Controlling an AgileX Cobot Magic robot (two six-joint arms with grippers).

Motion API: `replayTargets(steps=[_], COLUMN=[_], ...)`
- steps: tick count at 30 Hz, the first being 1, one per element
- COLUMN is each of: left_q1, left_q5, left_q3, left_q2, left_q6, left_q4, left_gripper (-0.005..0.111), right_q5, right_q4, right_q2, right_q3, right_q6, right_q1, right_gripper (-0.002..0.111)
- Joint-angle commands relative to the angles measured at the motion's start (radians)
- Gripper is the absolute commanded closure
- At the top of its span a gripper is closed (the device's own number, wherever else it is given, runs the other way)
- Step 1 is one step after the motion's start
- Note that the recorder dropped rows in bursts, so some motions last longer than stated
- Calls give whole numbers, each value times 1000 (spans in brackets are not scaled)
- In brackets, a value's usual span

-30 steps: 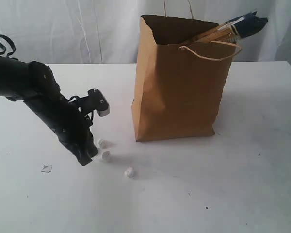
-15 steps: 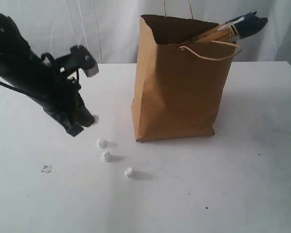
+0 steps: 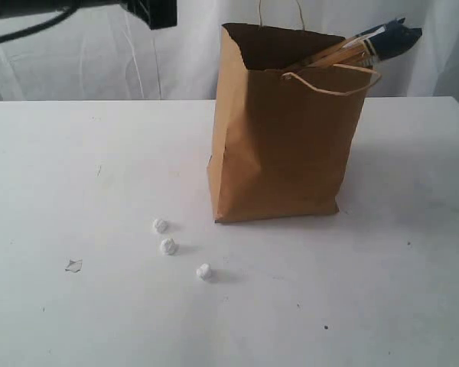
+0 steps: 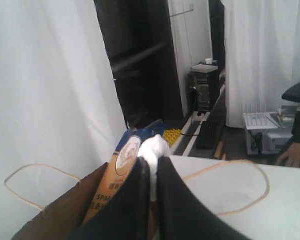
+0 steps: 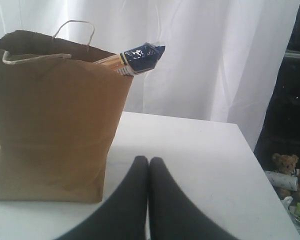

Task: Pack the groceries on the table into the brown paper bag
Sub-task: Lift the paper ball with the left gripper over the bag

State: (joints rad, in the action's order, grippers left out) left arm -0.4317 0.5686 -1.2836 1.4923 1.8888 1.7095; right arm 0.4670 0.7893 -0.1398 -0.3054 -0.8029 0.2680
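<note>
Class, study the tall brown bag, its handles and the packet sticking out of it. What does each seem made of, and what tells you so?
Brown bag: matte kraft paper, judging by its creases and jagged top edge.
Handles: pale twisted cord, probably paper, though that is hard to tell.
Packet: likely thin glossy plastic film, since its dark blue end crinkles and catches light.

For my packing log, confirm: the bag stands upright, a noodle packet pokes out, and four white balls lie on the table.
Three white balls, not four, lie on the table; the exterior view shows it. The bag and noodle packet are as stated.
</note>
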Motion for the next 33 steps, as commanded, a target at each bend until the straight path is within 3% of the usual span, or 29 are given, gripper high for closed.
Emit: replayTargets(steps=[1,3,14,21,29,33], left_q1=[2,2,0,-5,-51,-53], left_q5=[127,177,134,262,31,26], left_q3=[-1,-1,-126,-181,-197,-197], left_q2=[69,97,235,300,342,360], left_q6=[142,191,190,218,223,223], left_q4=[35,35,35,35,35,35], left_gripper=[107,107,107,107,106,90], right_q5=[1,1,1,1,1,1], right_q4=[5,5,5,5,5,5], right_q2=[6,6,6,6,6,6], right_q3=[6,6,6,6,6,6], right_q6=[-5,-5,-5,-5,-5,-5], right_q1=[0,0,0,0,0,0], right_gripper=[108,108,108,108,108,108])
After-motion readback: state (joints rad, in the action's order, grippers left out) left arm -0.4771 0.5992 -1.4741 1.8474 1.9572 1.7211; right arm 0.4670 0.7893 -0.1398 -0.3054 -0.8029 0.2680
